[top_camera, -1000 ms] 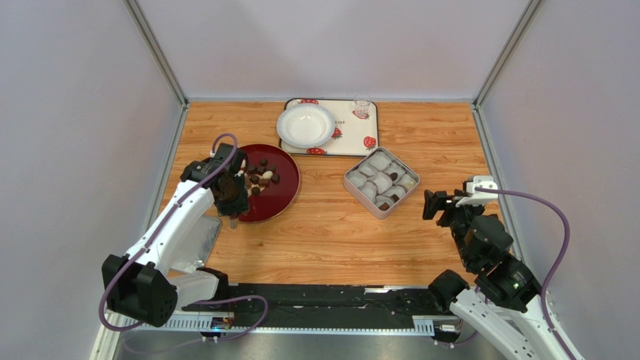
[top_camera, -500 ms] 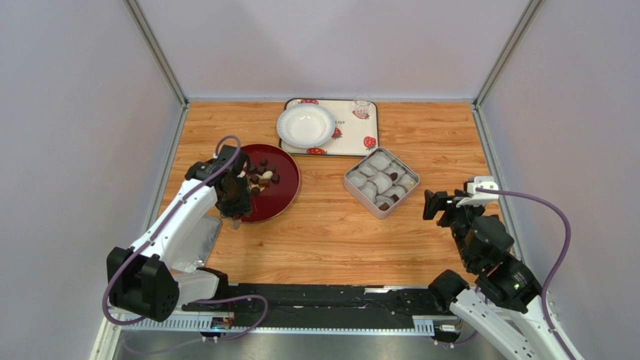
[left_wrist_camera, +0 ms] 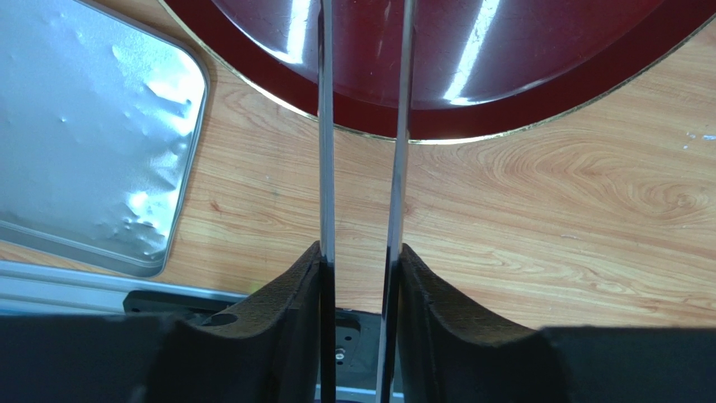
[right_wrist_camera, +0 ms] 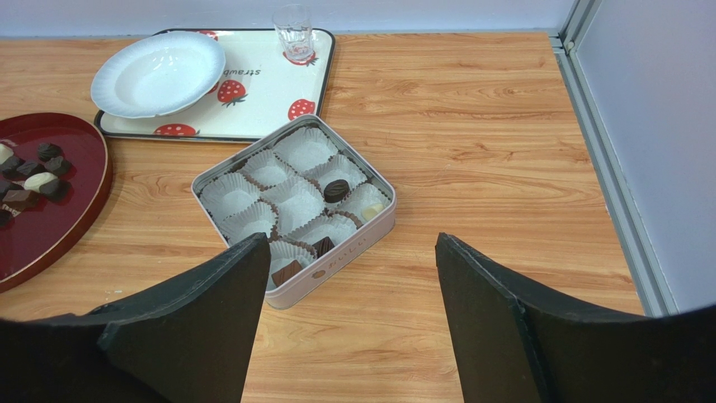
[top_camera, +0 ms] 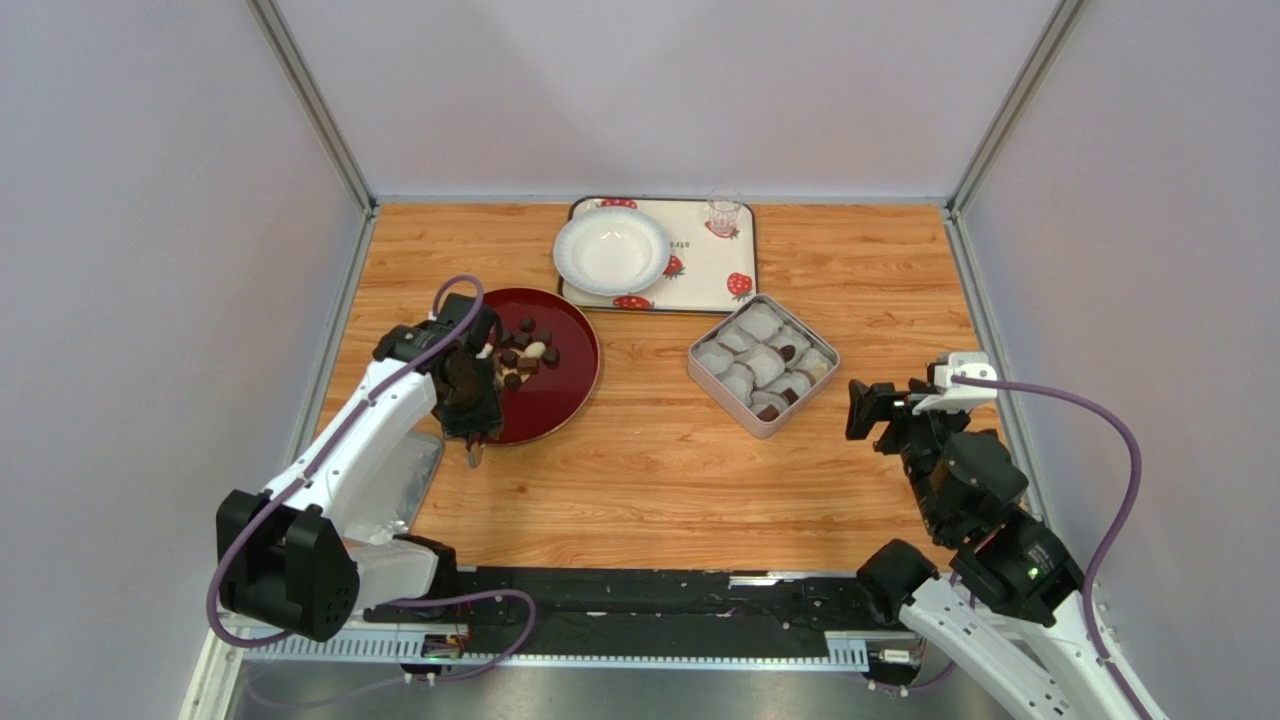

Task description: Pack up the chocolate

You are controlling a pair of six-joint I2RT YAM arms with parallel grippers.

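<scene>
The chocolate is several small dark and cream pieces (top_camera: pixel 523 353) on a dark red plate (top_camera: pixel 564 393), also seen in the right wrist view (right_wrist_camera: pixel 34 172). A square tin (top_camera: pixel 762 365) of white paper cups holds a few dark pieces (right_wrist_camera: pixel 336 190). My left gripper (top_camera: pixel 469 413) hovers over the plate's near left rim, shut on thin metal tongs (left_wrist_camera: pixel 326 126) whose two blades run toward the plate (left_wrist_camera: pixel 521 109). My right gripper (top_camera: pixel 869 408) is open and empty, right of the tin (right_wrist_camera: pixel 294 206).
A white bowl (top_camera: pixel 610 249) and a small glass (top_camera: pixel 723 215) stand on a strawberry tray (top_camera: pixel 706 278) at the back. A silver tin lid (top_camera: pixel 394 477) lies at the near left, also in the left wrist view (left_wrist_camera: pixel 92 143).
My left gripper with the tongs has shifted slightly to the right and nearer along the plate's rim. The right arm has not moved.
</scene>
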